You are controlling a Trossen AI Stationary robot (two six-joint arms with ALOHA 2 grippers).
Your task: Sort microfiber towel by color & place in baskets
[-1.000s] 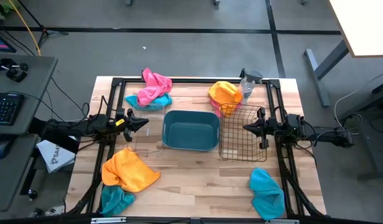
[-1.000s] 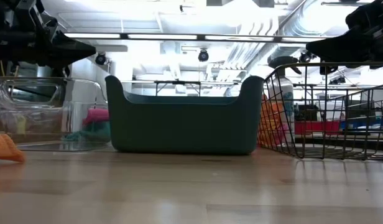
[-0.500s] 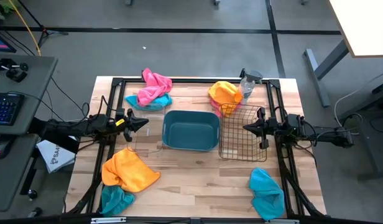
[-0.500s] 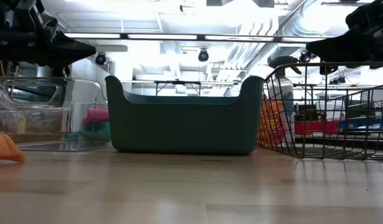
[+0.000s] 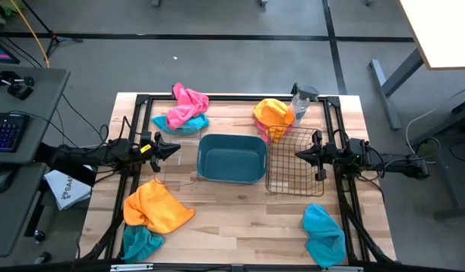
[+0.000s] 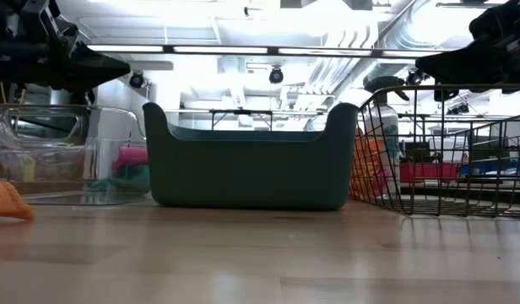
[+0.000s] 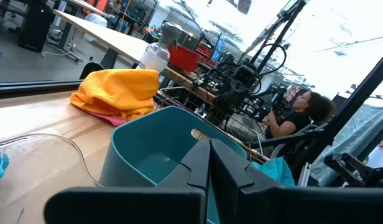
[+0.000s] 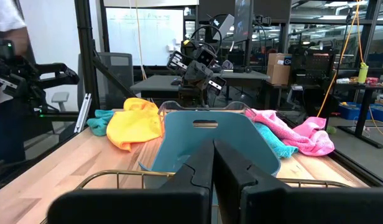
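While both arms hang level over the table, the left gripper (image 5: 174, 148) hovers above the clear plastic box (image 5: 180, 168) with its jaws pressed together on nothing; the right gripper (image 5: 300, 155) hovers above the wire-mesh basket (image 5: 293, 161), jaws likewise closed and empty. Between those two stands the teal tub (image 5: 232, 158), nothing in it. A pink towel (image 5: 189, 104) lies over a turquoise one (image 5: 189, 123) at the far left of the table; an orange-yellow towel (image 5: 272, 114) is heaped at the far edge next to the spray bottle (image 5: 300, 103), just behind the wire basket. At the near left another orange-yellow towel (image 5: 155, 206) overlaps a turquoise towel (image 5: 140, 243); a third turquoise towel (image 5: 324, 234) lies at the near right, well apart from the baskets. In the left wrist view a seated person (image 7: 298, 115) shows beyond the table.
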